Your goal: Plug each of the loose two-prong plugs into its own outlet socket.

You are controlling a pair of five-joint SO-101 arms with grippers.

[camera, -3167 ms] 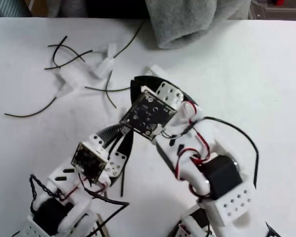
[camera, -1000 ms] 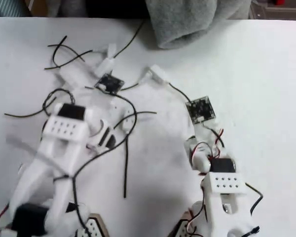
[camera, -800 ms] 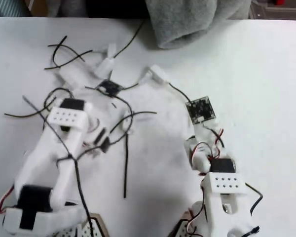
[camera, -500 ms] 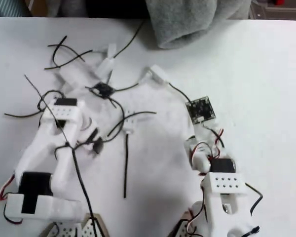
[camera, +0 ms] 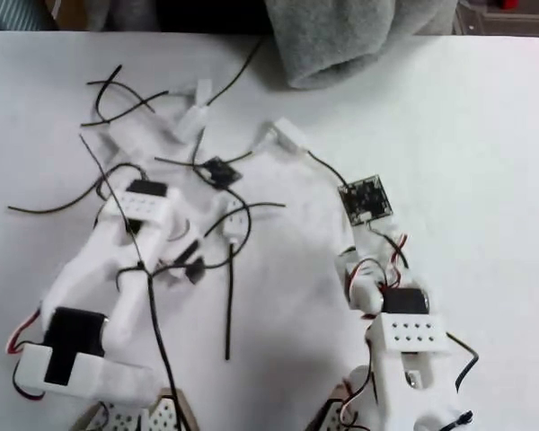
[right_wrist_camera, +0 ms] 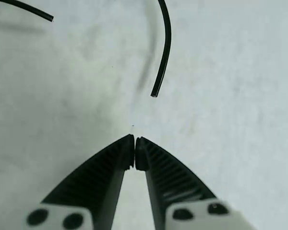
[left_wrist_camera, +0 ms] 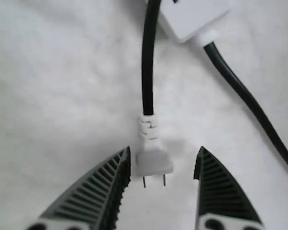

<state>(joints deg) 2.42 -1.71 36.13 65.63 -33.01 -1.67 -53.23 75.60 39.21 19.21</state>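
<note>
My left gripper (left_wrist_camera: 163,153) is open and low over the white table, its fingers on either side of a white two-prong plug (left_wrist_camera: 151,162) without touching it. The plug lies flat, prongs toward the wrist, and its black cord (left_wrist_camera: 148,72) runs away from me. Just beyond lies a white outlet socket block (left_wrist_camera: 192,17) with its own cord. My right gripper (right_wrist_camera: 134,140) is shut on nothing, close above bare table near a loose cord end (right_wrist_camera: 156,91). In the high view the left arm (camera: 139,211) stands among the cords and the right arm (camera: 404,337) is drawn back.
Several white plug and socket pieces (camera: 196,118) (camera: 287,135) with tangled black cords lie across the far left and middle of the table. A straight cord (camera: 229,305) runs between the arms. A grey cloth (camera: 341,40) hangs over the far edge.
About three seconds ago both arms were raised over the middle. Within the last second the left arm's wrist shifted right and nearer over the cords. The right arm has stayed still.
</note>
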